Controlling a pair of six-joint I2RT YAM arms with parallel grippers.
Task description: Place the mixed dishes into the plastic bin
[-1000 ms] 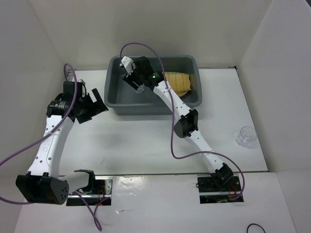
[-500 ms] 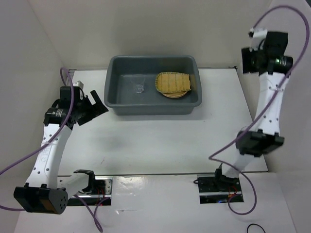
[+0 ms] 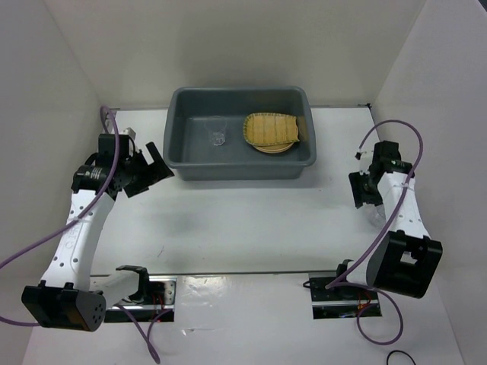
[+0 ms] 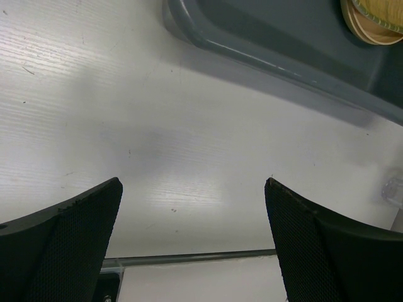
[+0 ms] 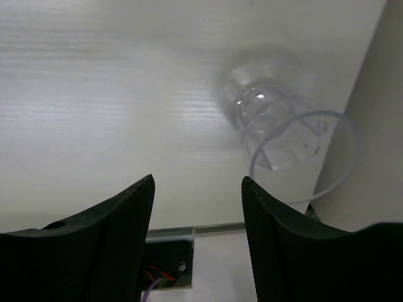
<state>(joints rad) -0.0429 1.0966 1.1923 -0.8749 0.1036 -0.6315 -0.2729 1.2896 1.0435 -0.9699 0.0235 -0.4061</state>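
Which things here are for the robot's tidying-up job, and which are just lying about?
For the job: large dark grey plastic bin; tan woven tray; round yellow-orange plate under it; small clear cup in the bin; another clear cup on the white table.
Just there: purple cables.

High overhead; close wrists; left shares bin point(image 3: 236, 169)

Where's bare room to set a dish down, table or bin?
Free: the table's middle, in front of the bin; the bin floor left of the tray, bar one small clear piece. Crowded: bin's right half; right edge, where right tool hovers by clear cup.
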